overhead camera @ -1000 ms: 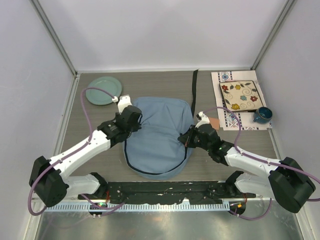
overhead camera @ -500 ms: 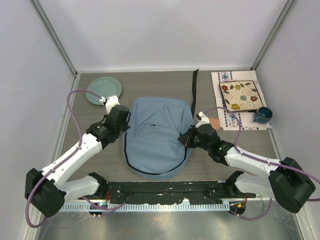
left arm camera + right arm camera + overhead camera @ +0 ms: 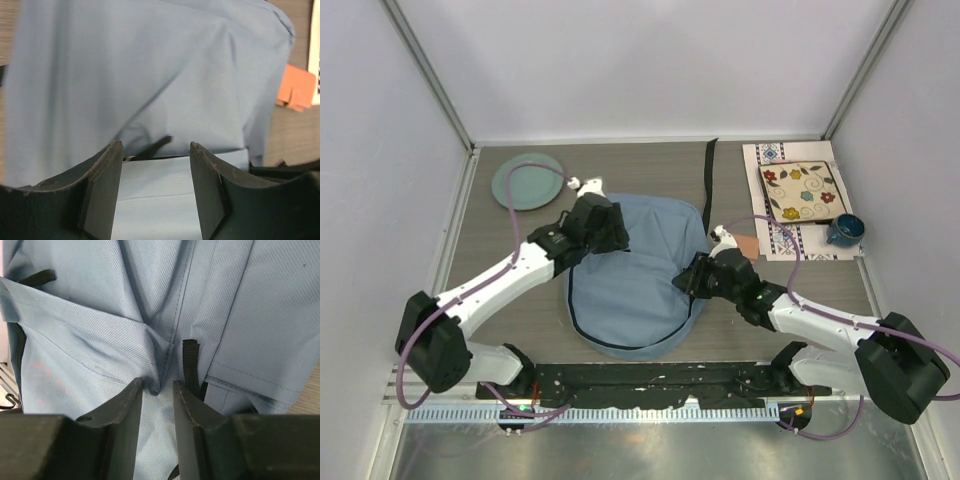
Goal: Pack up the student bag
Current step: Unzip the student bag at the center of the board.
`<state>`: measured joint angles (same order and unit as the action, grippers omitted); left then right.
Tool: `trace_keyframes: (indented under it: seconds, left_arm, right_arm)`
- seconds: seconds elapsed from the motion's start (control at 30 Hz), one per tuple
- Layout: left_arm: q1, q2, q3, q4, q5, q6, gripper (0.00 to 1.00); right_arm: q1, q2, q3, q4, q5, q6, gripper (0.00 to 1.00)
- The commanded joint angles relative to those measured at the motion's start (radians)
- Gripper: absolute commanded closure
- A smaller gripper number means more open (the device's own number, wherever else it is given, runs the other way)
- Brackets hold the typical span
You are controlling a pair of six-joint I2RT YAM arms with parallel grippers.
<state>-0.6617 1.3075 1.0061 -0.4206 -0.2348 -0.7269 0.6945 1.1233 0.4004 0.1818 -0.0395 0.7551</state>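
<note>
beside the student bag (image 3: 638, 285), a green plate (image 3: 527, 181) and mug (image 3: 844, 230); left gripper (image 3: 155, 150) released over it, right gripper (image 3: 158, 385) opening at its fabric.

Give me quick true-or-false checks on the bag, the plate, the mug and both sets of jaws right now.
1. The bag lies between the two arms. True.
2. The green plate sits on the mat. False: it lies on the bare table, far left.
3. The right arm has its jaws pinched on a fold of the bag. False: they are partly open and opening.
4. The blue mug is inside the bag. False: it stands at the mat's near right corner.
5. The left arm has its jaws shut. False: they stand apart over the bag.
</note>
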Motion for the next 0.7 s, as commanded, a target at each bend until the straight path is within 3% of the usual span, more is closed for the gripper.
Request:
trace_keyframes:
  seconds: [0.0, 0.07, 0.23, 0.67]
  left_arm:
    - [-0.058, 0.082, 0.106, 0.054, 0.072, 0.084, 0.41]
    - [-0.064, 0.113, 0.129, 0.043, 0.084, 0.100, 0.40]
    - [-0.065, 0.205, 0.160, -0.035, 0.062, 0.077, 0.40]
    - [-0.107, 0.177, 0.097, -0.155, -0.021, 0.185, 0.39]
  right_arm:
    - [0.005, -0.016, 0.005, -0.074, 0.013, -0.028, 0.59]
    - [0.004, -0.055, 0.000, -0.090, 0.026, -0.030, 0.53]
    - [0.005, -0.074, 0.018, -0.110, 0.021, -0.043, 0.51]
    - [0.005, -0.033, 0.015, -0.079, -0.003, -0.034, 0.51]
